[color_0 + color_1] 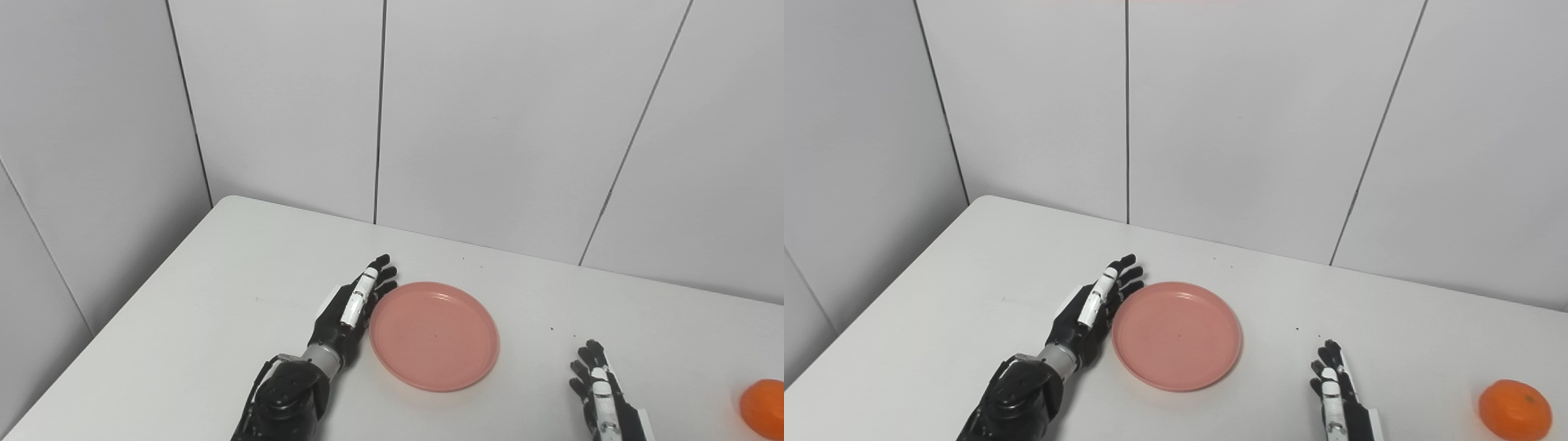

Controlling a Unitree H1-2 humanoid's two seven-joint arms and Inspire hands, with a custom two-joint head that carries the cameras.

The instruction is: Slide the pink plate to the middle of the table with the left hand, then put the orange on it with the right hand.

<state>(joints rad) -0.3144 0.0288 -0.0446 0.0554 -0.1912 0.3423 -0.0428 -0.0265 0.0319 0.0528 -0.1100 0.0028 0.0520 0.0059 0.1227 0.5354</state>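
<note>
Plate (1176, 335), pink, lies mid-frame; left hand (1088, 310), fingers straight and spread apart, touches its left rim. Right hand (1338, 392), fingers extended, rests lower right; orange (1515, 409) sits far right.

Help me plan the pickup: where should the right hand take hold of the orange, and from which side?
Across its round middle, coming from above: the orange sits free on the table, right of the open right hand, with nothing crowding it.
</note>
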